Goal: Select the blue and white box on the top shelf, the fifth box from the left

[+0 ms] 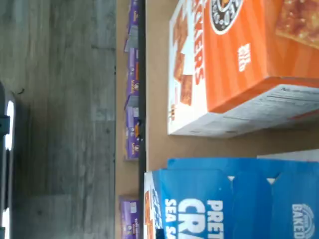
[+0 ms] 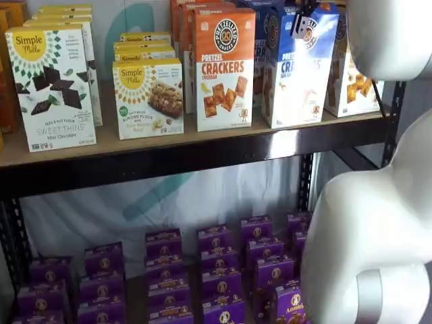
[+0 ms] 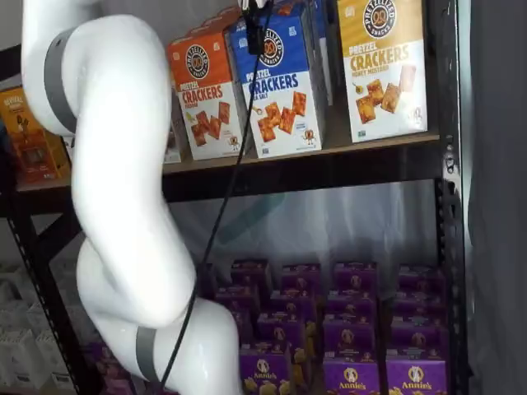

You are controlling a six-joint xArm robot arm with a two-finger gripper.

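Observation:
The blue and white box (image 2: 297, 67) stands on the top shelf (image 2: 169, 145), right of the orange Cheddar carton (image 2: 224, 67); it also shows in a shelf view (image 3: 280, 90). In the wrist view its blue top flaps (image 1: 234, 199) lie close under the camera, beside the orange carton (image 1: 239, 64). My gripper (image 2: 299, 23) hangs from the view's top edge. One black finger lies against the front of the box near its top edge, and it shows with its cable in a shelf view (image 3: 255, 33). The other finger is hidden, so I cannot tell whether the gripper is closed.
A yellow-topped cracker carton (image 3: 383, 66) stands right of the blue box. Simple Mills boxes (image 2: 148, 98) stand to the left. Small purple boxes (image 2: 223, 270) fill the lower level. The white arm (image 3: 115, 189) fills much of both shelf views. A black upright (image 3: 449, 197) bounds the shelf.

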